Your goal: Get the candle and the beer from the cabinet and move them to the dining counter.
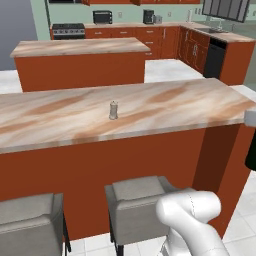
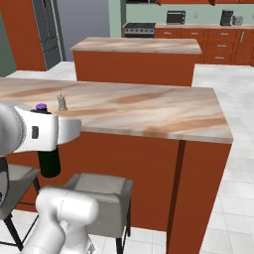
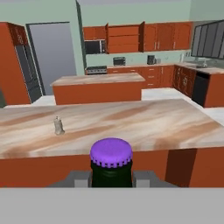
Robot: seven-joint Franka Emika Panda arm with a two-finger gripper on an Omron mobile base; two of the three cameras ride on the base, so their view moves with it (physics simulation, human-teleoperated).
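Gripper [image 3: 112,178] clenched round the beer [image 3: 111,162] in the hand view, short of the dining counter [image 3: 144,127]. Right base view: bottle upright beside the counter edge. Left base view: candle [image 1: 113,110] upright mid-counter, above grey stools [image 1: 137,196]

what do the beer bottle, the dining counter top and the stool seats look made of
Beer: dark green, nearly black, probably glass; the cap looks like crimped purple metal. Dining counter top: beige-brown wavy veining, looks like polished stone. Stool seats: flat matte grey, maybe fabric or plastic; hard to tell.
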